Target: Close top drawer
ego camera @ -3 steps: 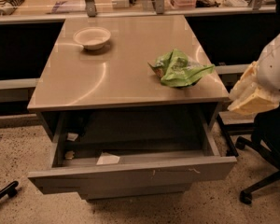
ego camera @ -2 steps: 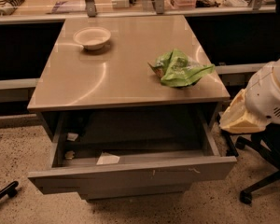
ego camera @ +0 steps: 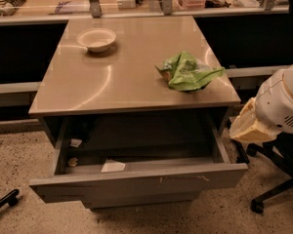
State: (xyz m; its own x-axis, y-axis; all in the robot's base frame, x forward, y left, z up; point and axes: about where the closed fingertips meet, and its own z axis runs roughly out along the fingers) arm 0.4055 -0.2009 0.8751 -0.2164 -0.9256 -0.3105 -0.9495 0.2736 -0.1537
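Observation:
The top drawer [ego camera: 136, 183] is a wide grey metal drawer, pulled well out from under the tan table top [ego camera: 112, 82]. Its flat front has pale scratches right of centre. Inside lie a white paper scrap [ego camera: 112, 166] and small bits at the left. My arm, white and rounded, comes in from the right edge. Its cream-coloured gripper end [ego camera: 248, 126] hangs just right of the drawer's right side, level with the table's underside and apart from the drawer.
A white bowl [ego camera: 96, 38] and a crumpled green bag [ego camera: 188, 72] sit on the table top. A narrower grey drawer front [ego camera: 141, 200] shows below. A black office chair base [ego camera: 276, 191] stands at the right behind my arm. A black bar [ego camera: 2, 202] lies on the speckled floor at the left.
My arm has moved down and slightly left, from beside the table top to beside the open drawer's right side. The drawer has not moved.

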